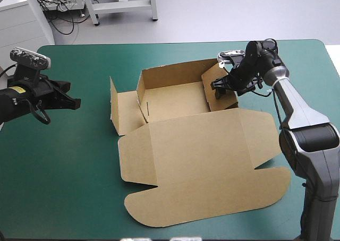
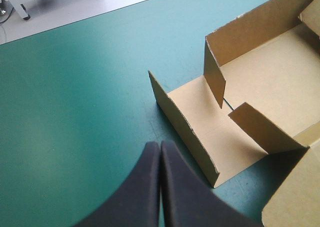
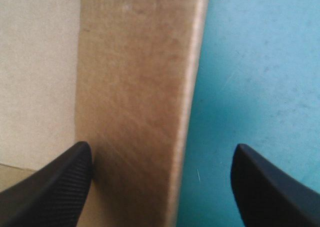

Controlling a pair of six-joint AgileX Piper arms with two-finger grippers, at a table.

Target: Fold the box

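Observation:
The brown box (image 1: 191, 145) lies mid-table, its lid flat toward the front edge. Its back wall and right wall (image 1: 220, 87) stand raised. The left side panel (image 2: 200, 122) lies flat with its end flap upright. My right gripper (image 1: 223, 89) is open and straddles the right wall (image 3: 135, 87), one finger (image 3: 55, 187) inside the tray and the other over the cover outside. My left gripper (image 1: 74, 102) is shut with nothing in it. It hovers left of the box, and its tip (image 2: 160, 146) points at the upright end flap.
The teal-green cover (image 1: 64, 172) runs from the left gripper to the box and along the front. The table's far edge (image 1: 175, 43) passes a short way behind the back wall. The right edge lies beyond the right arm.

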